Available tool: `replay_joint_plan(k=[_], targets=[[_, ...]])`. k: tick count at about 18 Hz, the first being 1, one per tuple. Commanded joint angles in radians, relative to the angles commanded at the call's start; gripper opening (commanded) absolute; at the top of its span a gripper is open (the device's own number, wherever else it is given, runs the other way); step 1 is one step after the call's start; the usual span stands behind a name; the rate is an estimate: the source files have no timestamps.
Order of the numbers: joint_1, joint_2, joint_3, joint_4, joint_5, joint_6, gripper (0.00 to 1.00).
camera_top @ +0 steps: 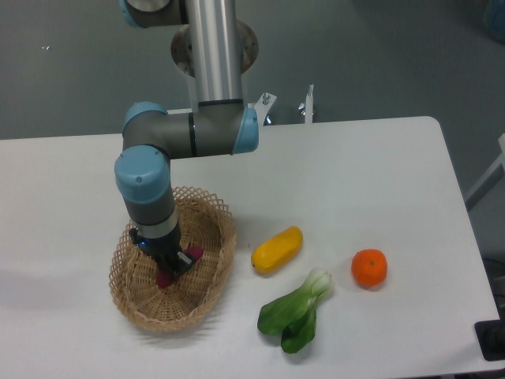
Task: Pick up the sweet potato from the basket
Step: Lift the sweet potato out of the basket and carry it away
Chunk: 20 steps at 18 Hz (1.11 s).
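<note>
Magenta-purple tapered sweet potato (192, 254) lies in the oval tan wicker basket (215, 219), the black gripper (172, 266) reaching down around it, its closure hard to tell

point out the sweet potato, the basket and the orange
sweet potato (193, 253), fixed camera, magenta end showing right of the gripper
basket (223, 229), fixed camera, right side of the woven rim
orange (369, 268), fixed camera, middle of the fruit
</note>
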Motion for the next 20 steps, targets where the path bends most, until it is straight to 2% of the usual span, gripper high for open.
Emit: replay_joint_plan(k=[1,6,10,14,20], targets=[[0.026,0.006,0.026,-0.015,0.002,0.041,0.16],[0.182,0.055,0.057,-0.064,-0.006,0.202,0.16],[0.308,0.091,0.095,-0.178,-0.009,0.351,0.16],[0.400,0.112,0.095,-0.196,-0.015,0.448,0.16],[0.472,0.118,0.091,-0.203,-0.038,0.496,0.16]])
